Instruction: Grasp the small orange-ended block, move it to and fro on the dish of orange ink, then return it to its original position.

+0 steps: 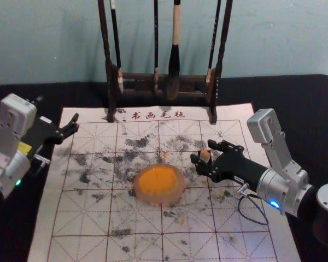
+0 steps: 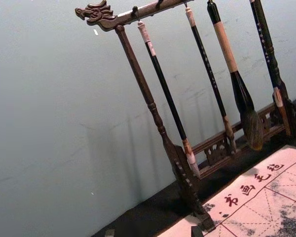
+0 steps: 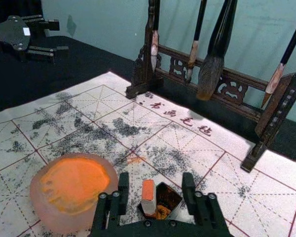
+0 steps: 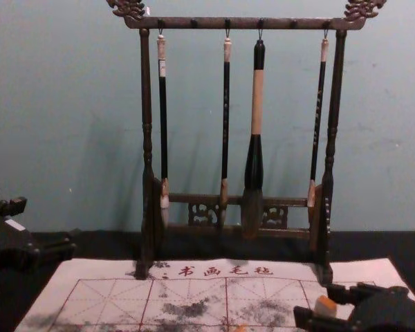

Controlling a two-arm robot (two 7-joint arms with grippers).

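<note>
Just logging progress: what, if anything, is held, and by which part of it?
Nothing: the right gripper stands open around the orange-ended block; the left gripper is empty.

Rack far, dish near

The mat is on the surface. The dish is on the mat. The rack stands at the mat's far end, behind the dish, and four brushes hang in it. The block is right of the dish, between the right gripper's open fingers.
</note>
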